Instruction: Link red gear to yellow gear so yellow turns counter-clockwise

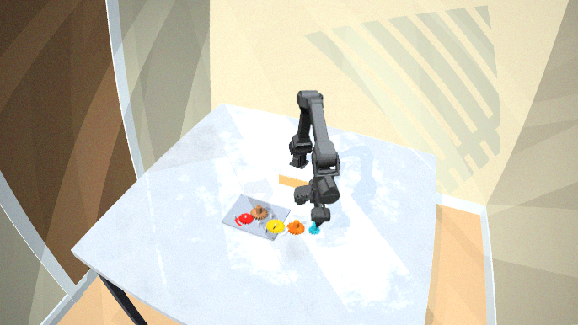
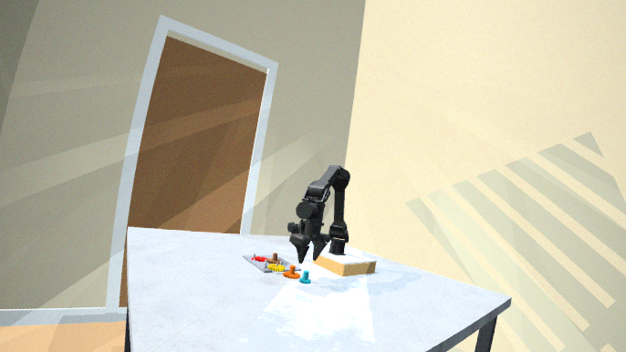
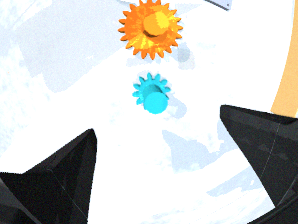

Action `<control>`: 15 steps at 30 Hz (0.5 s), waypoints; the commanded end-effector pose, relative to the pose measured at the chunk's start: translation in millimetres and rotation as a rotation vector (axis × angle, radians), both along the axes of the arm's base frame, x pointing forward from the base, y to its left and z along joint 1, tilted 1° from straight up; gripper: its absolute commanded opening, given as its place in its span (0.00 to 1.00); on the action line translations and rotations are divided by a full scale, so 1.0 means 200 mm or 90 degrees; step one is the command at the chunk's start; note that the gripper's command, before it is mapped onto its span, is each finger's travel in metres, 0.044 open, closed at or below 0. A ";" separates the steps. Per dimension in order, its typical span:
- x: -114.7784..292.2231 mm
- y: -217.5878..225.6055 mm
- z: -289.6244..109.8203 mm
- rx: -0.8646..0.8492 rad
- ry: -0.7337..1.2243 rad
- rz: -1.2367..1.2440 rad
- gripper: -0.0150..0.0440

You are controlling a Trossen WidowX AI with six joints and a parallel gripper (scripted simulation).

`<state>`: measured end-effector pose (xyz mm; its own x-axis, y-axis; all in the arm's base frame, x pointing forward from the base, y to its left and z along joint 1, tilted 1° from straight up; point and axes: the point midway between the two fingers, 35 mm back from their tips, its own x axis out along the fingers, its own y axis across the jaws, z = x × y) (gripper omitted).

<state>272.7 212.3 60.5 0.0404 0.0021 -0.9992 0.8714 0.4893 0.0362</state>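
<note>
My gripper point(image 2: 308, 260) point(image 3: 160, 123) is wide open and empty above the table. The small cyan gear point(image 1: 314, 230) point(image 2: 305, 278) point(image 3: 155, 103) stands upright on the table, just ahead of the space between the fingers in the wrist view. The orange gear point(image 1: 296, 228) point(image 2: 291, 274) point(image 3: 137, 35) stands between it and the grey board point(image 1: 234, 208) point(image 3: 220, 3). On the board, the brown gear point(image 1: 259, 213) point(image 2: 274, 260) sits beside the red gear point(image 1: 245, 218) point(image 2: 259, 259); it looks flat. The yellow gear point(image 1: 275, 226) point(image 2: 276, 267) is at the board's near right. Several short empty pegs show between brown and yellow.
The arm's base stands on a wooden block point(image 1: 291, 181) point(image 2: 338, 266) point(image 3: 287, 85) behind the board. The red arrow point(image 1: 238, 222) curves beside the red gear. The orange and cyan gears stand close to each other, with a small gap.
</note>
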 end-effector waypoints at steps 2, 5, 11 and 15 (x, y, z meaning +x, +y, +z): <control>0.00 0.00 -0.09 -0.004 0.007 -0.004 1.00; 0.00 0.00 -0.10 -0.004 0.007 -0.004 1.00; 0.00 0.00 -0.13 -0.004 0.007 -0.004 1.00; 0.00 0.00 -0.16 -0.004 0.007 -0.004 1.00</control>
